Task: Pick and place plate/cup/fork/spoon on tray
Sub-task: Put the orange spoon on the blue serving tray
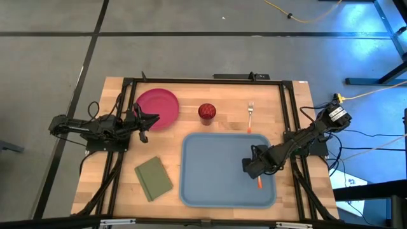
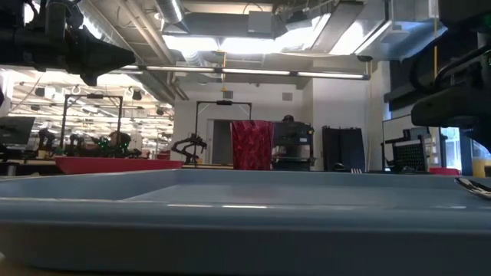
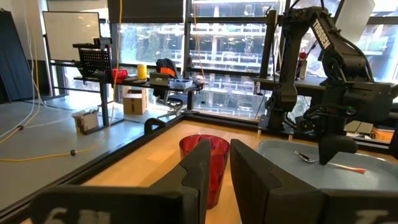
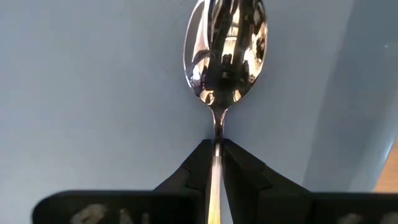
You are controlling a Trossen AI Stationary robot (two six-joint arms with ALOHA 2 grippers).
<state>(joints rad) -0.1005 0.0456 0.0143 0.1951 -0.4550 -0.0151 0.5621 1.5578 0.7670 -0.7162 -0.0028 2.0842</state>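
My right gripper (image 1: pixel 253 168) points down over the right part of the light-blue tray (image 1: pixel 210 184) and is shut on the silver spoon (image 4: pixel 225 50), whose orange handle end (image 1: pixel 260 183) sticks out toward the near edge. My left gripper (image 1: pixel 151 119) hovers by the left side of the magenta-pink plate (image 1: pixel 162 105), its fingers a narrow gap apart and empty. The dark-red cup (image 1: pixel 206 112) stands upright on the table right of the plate. The fork (image 1: pixel 250 116) lies flat on the table beyond the tray's far right corner. My right gripper pinches the spoon's thin neck (image 4: pixel 217 127), just behind the bowl, between its two fingers. The fingers come from above, pointing down, and lie across the handle. The spoon lies level, bowl up, at the tray's floor (image 3: pixel 305 157); whether it rests on the floor I cannot tell.
An olive-green square (image 1: pixel 153 178) lies on the table left of the tray. A dark frame (image 1: pixel 287 108) runs around the tabletop. The tray's left and middle parts are bare.
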